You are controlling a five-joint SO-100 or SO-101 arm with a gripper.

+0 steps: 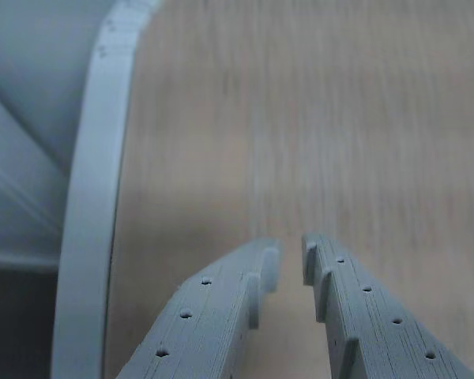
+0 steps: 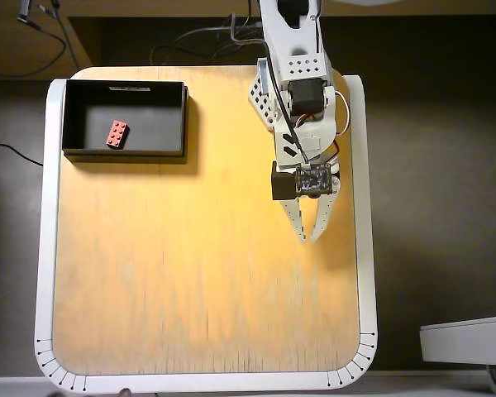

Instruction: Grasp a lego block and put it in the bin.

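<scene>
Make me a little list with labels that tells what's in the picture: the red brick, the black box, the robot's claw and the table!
lego block: red, lying inside the bin, toward its left half in the overhead view
bin: black open tray, at the table's top-left corner in the overhead view
claw: nearly closed, holding nothing, over bare wood far right of the bin
table: light wood with a white rim
wrist view: only the claw, wood and the white rim show

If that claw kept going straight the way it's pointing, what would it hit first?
Probably only bare table. The claw points toward the near edge in the overhead view, with nothing ahead but wood and then the white rim. The block sits in the bin, well off that line.
</scene>
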